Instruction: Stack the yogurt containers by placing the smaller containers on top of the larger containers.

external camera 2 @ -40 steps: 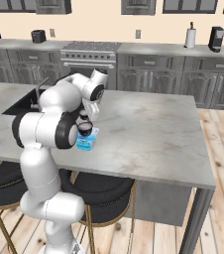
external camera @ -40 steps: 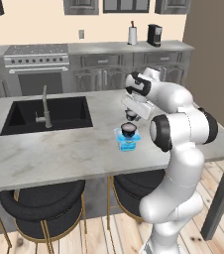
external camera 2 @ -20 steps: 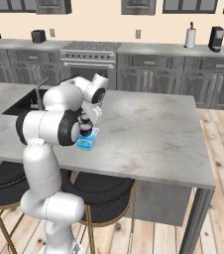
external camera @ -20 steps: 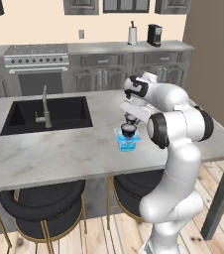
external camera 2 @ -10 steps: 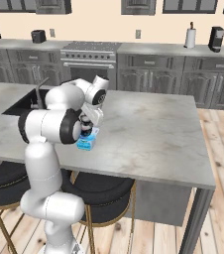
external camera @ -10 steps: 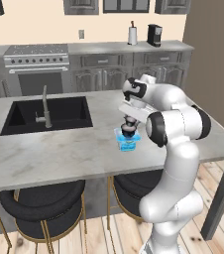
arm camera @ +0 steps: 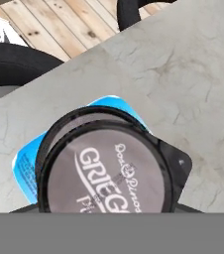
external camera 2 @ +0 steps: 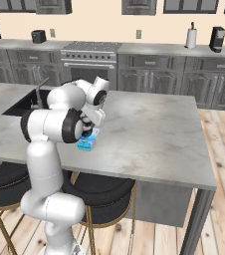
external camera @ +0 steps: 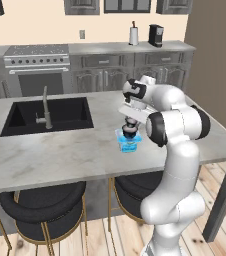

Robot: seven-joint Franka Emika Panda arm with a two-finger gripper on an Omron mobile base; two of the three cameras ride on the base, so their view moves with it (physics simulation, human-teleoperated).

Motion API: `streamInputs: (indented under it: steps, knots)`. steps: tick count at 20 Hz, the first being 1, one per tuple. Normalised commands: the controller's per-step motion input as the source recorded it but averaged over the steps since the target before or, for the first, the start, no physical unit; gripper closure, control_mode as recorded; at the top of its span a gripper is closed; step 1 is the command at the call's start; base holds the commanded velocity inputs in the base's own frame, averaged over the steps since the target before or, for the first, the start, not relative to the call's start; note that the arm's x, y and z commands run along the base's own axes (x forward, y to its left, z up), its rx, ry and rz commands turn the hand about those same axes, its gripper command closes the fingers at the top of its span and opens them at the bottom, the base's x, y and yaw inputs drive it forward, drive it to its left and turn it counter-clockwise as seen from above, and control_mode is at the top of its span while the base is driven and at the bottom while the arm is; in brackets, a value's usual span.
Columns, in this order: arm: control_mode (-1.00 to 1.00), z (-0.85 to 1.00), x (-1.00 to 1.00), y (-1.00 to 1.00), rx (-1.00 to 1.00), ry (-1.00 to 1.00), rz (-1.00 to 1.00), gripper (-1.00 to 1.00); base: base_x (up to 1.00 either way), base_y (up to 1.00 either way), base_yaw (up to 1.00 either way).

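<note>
Left base view, from left to right: you see the black sink (external camera: 47, 114) set into the marble island counter (external camera: 60, 150), then the light-blue tub (external camera: 129, 145) near the counter's front edge, with a dark cup (external camera: 130, 132) on top of it and your gripper (external camera: 130, 126) directly over that cup. Right base view: the tub (external camera 2: 87, 144) sits beside the arm, mostly in plain view below the gripper (external camera 2: 88, 130). Hand view: a dark round cup (arm camera: 109, 168) with a pale grey printed top lies over the blue tub (arm camera: 25, 166), whose corners show at the left and the top. You cannot tell whether the claw clenches the cup or stands released around it.
</note>
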Motion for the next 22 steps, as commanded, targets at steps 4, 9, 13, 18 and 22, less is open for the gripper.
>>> streamInputs:
  steps: [4,9,13,18,22]
  knots:
    - [-1.00,-0.01,0.11,0.04,0.00,0.00,0.05,1.00,0.00,0.00,0.00]
    - [-1.00,-0.07,0.12,0.03,0.00,0.00,0.06,1.00,0.00,0.00,0.00]
    - [-1.00,-0.11,0.05,0.01,0.00,0.00,0.05,1.00,0.00,0.00,0.00]
    - [-1.00,-0.01,0.00,0.09,0.00,0.00,0.04,1.00,0.00,0.00,0.00]
    - [-1.00,0.00,0.00,0.32,0.00,0.00,0.03,-1.00,0.00,0.00,0.00]
